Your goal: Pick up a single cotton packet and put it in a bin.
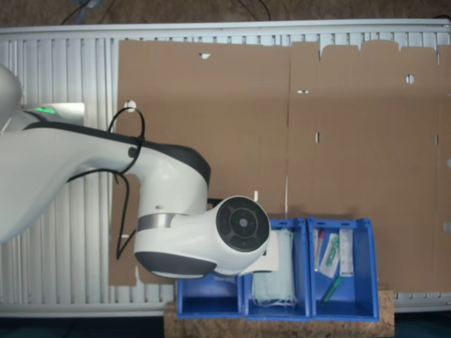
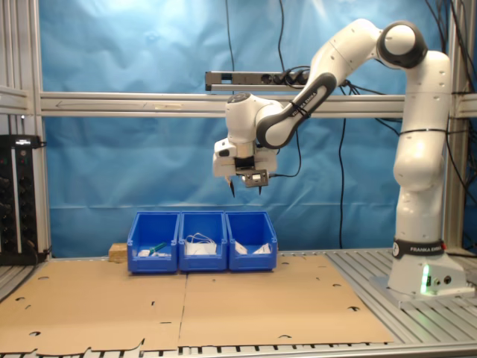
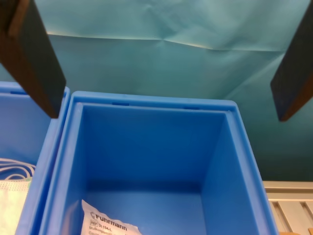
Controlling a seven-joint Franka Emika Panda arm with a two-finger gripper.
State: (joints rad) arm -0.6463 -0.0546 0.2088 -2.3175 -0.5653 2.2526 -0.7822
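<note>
The tool (image 2: 247,191) hangs well above the row of 3 blue bins, its 2 dark fingers (image 3: 34,58) spread wide with nothing between them — released and empty. In the wrist view it looks down into one end bin (image 3: 146,161), where a cotton packet (image 3: 110,223) lies flat on the floor near the front wall; in the second exterior view white packets show in that same bin (image 2: 252,240). The middle bin (image 2: 203,240) beside it holds pale green face masks (image 1: 273,271), and the far bin (image 2: 154,240) beyond that holds mixed small items. Whether this packet is already delivered or is the one to lift I cannot tell. If it must be lifted, the tool should drop straight down inside the end bin's walls, fingers straddling the packet's thin edges, and close gently — the film is likely slippery and crinkly. The bins sit on a metal bench covered with brown cardboard sheets (image 2: 223,302), before a blue backdrop (image 2: 134,171).
</note>
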